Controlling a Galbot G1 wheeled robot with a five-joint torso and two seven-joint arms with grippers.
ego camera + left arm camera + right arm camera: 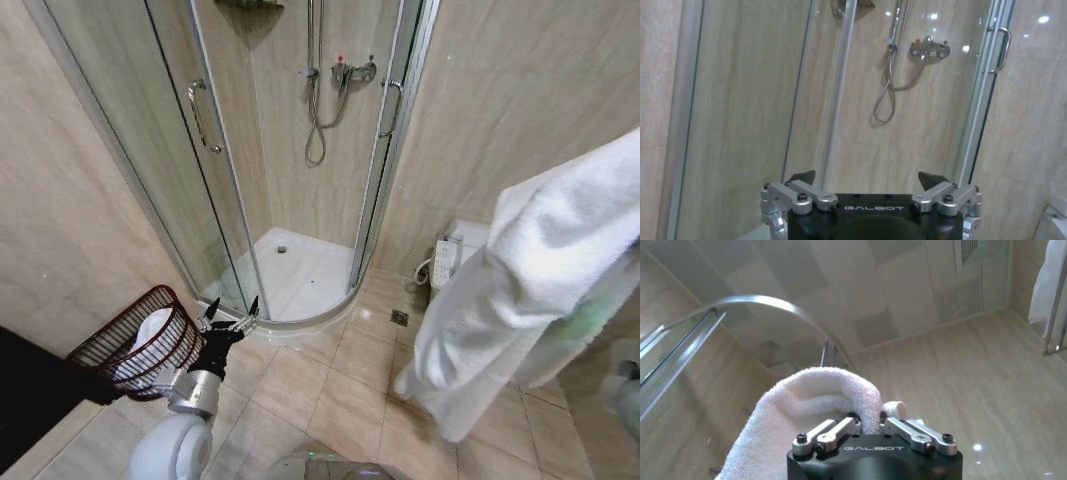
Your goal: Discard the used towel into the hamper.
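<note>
White terry towel (530,290) hangs big on the right of the head view, draped from up high down toward the floor tiles (330,390). Right wrist view: right gripper (867,421) has its fingers pinched close together on a fold of the towel (807,410), cloth bunched over and between them, rest trailing down past the wrist. Ceiling and the curved top rail of the shower enclosure (767,302) sit behind it, so this gripper points upward.

Hamper (140,345), dark reddish-brown openwork, sits low on the left of the head view, tilted, something white inside. It is on the floor near the shower enclosure's (260,200) glass doors.

Left gripper (232,318) sits just beside the hamper's right rim, low, fingers spread wide with nothing between them. Left wrist view confirms: left gripper (867,181) tips well apart, empty, facing the glass door and the shower hose (890,85) behind it.

Toilet (455,255) with side control panel is partly hidden behind the towel, against the right wall. Floor drain (399,318) sits between shower tray and toilet.
</note>
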